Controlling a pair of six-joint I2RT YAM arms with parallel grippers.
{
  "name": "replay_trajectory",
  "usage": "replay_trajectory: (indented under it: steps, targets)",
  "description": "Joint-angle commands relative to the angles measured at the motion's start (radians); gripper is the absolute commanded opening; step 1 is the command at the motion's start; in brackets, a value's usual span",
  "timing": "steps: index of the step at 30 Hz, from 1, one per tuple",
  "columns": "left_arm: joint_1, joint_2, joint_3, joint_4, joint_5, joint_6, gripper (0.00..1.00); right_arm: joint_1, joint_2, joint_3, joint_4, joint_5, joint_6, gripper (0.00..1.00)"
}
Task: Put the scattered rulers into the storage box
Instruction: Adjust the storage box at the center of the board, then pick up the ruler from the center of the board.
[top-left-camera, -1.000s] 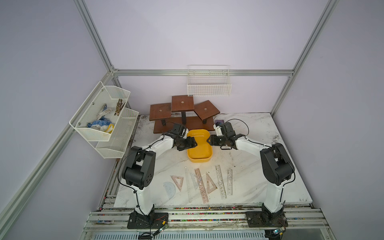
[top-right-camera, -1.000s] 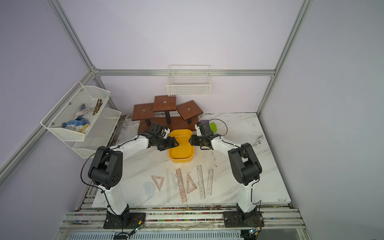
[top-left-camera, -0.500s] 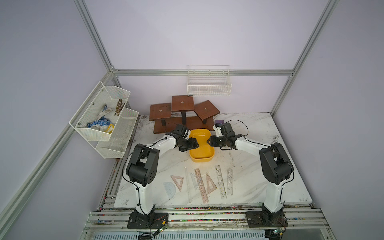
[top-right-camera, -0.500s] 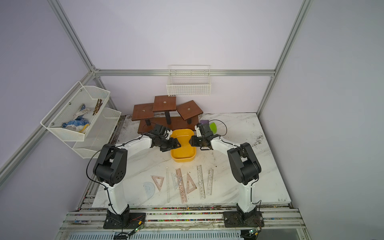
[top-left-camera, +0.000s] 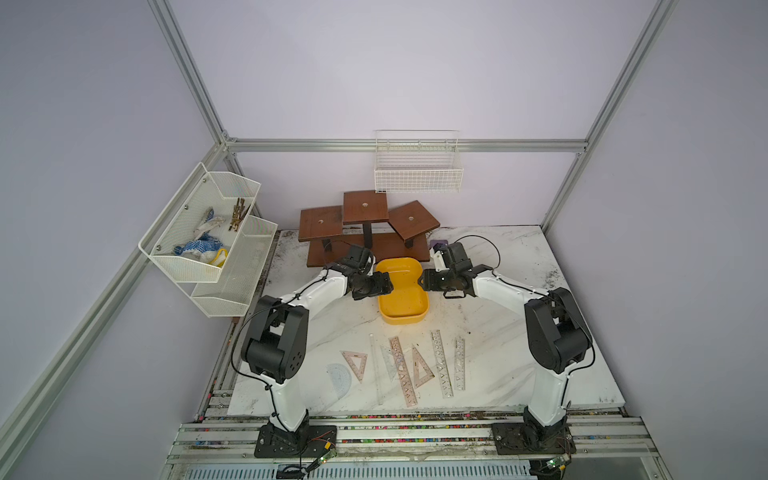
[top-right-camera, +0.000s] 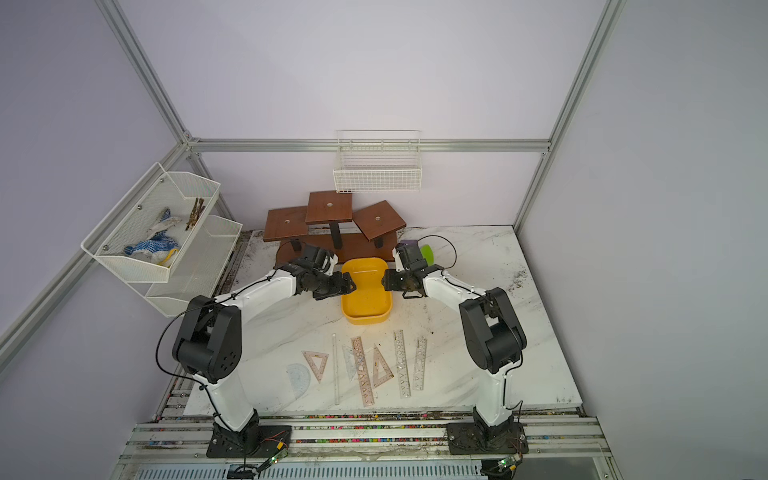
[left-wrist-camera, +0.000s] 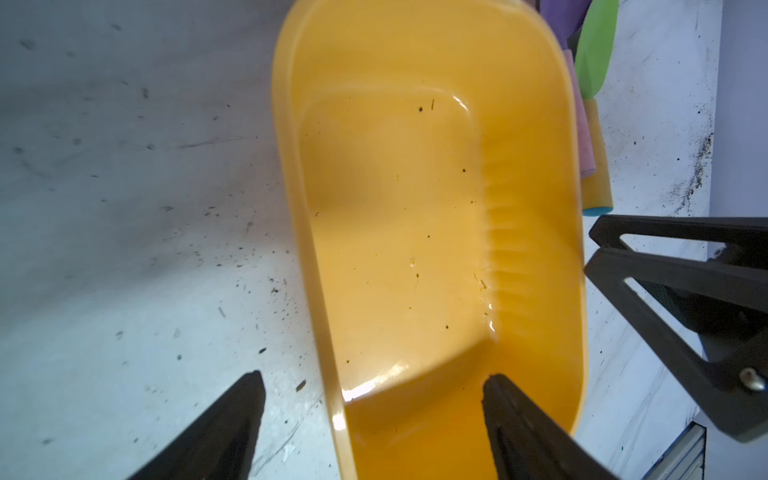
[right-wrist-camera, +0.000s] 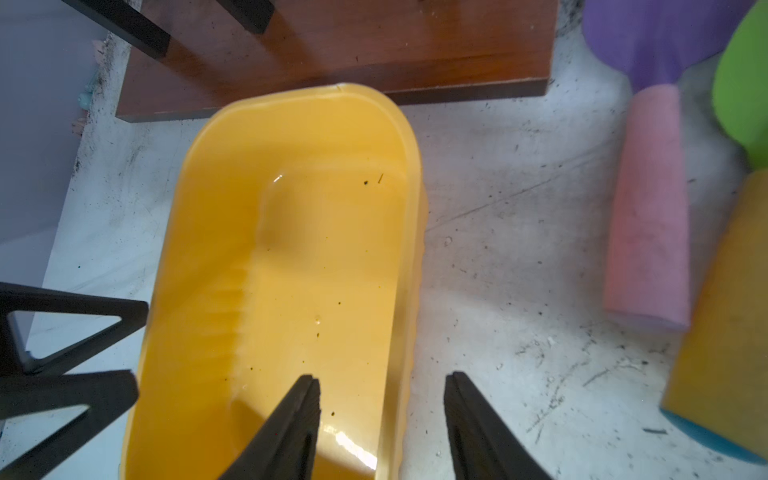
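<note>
Your left gripper (left-wrist-camera: 374, 376) straddles one long wall of the yellow storage box (top-left-camera: 402, 318), its jaws spread wide and clasping nothing. Your right gripper (right-wrist-camera: 382, 375) straddles the opposite wall, likewise released, with a gap on either side of the rim. The box sits mid-bench (top-left-camera: 511, 374), its far end just beside the wooden stand (top-left-camera: 399, 249). The rulers (top-left-camera: 402, 371) lie in a row along the bench's front edge.

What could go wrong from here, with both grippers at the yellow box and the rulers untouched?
The left gripper and the right gripper each straddle a long wall of the storage box with open jaws; moving sideways could drag or tip it. The rulers lie thin, flat and close together, so a pinch may slip or catch two.
</note>
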Motion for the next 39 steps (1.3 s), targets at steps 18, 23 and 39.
replay_trajectory:
  steps: [18,23,39]
  targets:
    - [0.045,-0.324,-0.186,-0.279,-0.398,-0.008,0.81,0.610,-0.168,-0.193,-0.114,0.273,0.262,0.47]
    - [0.102,-0.405,-0.206,-0.317,-0.438,-0.008,0.81,0.670,-0.007,-0.082,-0.192,0.245,0.303,0.44]
    - [0.122,-0.446,-0.261,-0.296,-0.447,0.003,0.83,0.716,0.106,0.031,-0.282,0.256,0.328,0.42]
